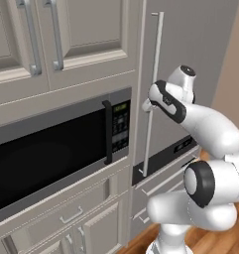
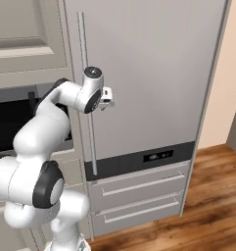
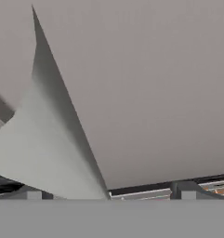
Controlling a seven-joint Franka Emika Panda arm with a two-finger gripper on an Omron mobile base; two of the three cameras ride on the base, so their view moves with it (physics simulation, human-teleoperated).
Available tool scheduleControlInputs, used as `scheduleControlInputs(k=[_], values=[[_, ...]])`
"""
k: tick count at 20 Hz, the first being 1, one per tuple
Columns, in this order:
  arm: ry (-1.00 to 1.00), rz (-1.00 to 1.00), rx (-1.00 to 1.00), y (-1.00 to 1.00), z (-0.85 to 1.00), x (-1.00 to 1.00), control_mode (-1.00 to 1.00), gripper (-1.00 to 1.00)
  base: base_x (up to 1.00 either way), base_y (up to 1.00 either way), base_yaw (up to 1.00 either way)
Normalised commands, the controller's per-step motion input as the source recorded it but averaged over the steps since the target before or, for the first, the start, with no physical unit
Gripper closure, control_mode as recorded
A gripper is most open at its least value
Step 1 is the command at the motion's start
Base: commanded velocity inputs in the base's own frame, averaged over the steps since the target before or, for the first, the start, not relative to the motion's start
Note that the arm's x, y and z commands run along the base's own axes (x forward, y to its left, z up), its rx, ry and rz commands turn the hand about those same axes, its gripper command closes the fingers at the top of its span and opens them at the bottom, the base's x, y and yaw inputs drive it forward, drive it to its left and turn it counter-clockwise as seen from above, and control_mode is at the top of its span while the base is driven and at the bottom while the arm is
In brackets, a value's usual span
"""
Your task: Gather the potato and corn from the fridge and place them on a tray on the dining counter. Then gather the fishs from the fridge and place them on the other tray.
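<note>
Tool [image 2: 107,99] wide, empty, at fridge [image 2: 153,73] handle [image 2: 88,98]; microwave [image 1: 51,149] beside.

White robot arm with dark joints

The glossy white, rounded arm [image 1: 210,129] is built of thick tubular segments joined by black ring-shaped bands; a round dark cap is seen on the wrist joint behind the small pale two-finger gripper [image 2: 106,100], whose pale grey fingertips [image 3: 33,194] are square-ended.

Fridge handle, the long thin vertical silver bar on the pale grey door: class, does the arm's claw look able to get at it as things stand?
Probably yes. The open claw sits right at the silver bar handle on the closed fridge door, nothing between them.
</note>
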Motion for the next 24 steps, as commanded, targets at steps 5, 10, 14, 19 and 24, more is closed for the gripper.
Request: scheduleControlInputs(k=[5,10,14,19,24], values=[[-0.10,0.00,0.00,0.32,-0.01,0.31,-1.00,-1.00,0.00,0.00,0.00],[-0.36,0.00,0.04,0.11,-0.05,-0.01,-1.00,-1.00,0.00,0.00,0.00],[-0.26,0.00,0.00,0.42,0.00,-0.08,-1.00,-1.00,0.00,0.00,0.00],[0.00,0.00,0.00,0.00,0.00,0.09,-1.00,-1.00,0.00,0.00,0.00],[-0.03,0.06,0.01,0.00,-0.02,0.32,-1.00,-1.00,0.00,0.00,0.00]])
